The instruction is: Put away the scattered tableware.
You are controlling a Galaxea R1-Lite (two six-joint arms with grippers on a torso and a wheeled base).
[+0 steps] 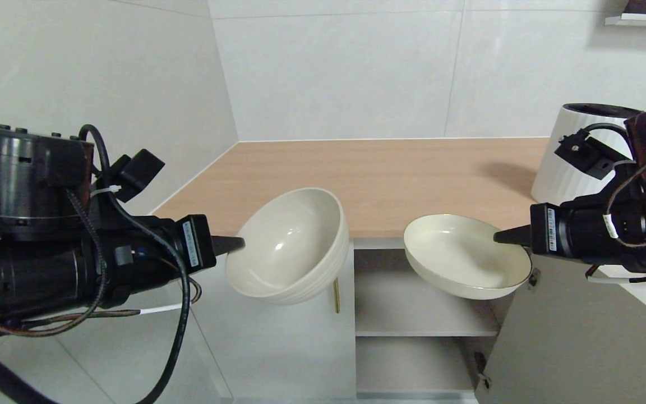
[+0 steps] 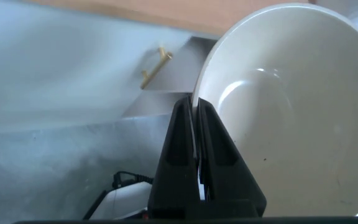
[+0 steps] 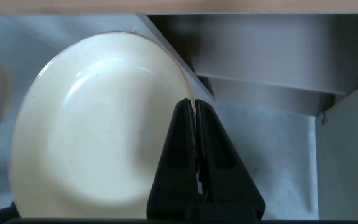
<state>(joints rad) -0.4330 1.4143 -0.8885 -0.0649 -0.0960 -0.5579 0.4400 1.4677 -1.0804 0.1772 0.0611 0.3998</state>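
A deep cream bowl (image 1: pixel 292 241) hangs tilted in front of the cabinet, and my left gripper (image 1: pixel 236 244) is shut on its rim. In the left wrist view the bowl (image 2: pixel 291 106) fills the far side, with my left gripper (image 2: pixel 195 118) clamped on its edge. A shallow cream plate (image 1: pixel 463 255) with a thin gold rim is held at the open cabinet's front by my right gripper (image 1: pixel 502 235). The right wrist view has the plate (image 3: pixel 98 118) with my right gripper (image 3: pixel 195 118) shut on its rim.
A wooden countertop (image 1: pixel 390 174) runs behind, walled at the back and left. Below it an open cabinet has a shelf (image 1: pixel 413 311), its door (image 1: pixel 570 336) swung out to the right. The closed door carries a gold handle (image 1: pixel 336 294). A white ribbed container (image 1: pixel 578 151) stands at the counter's right.
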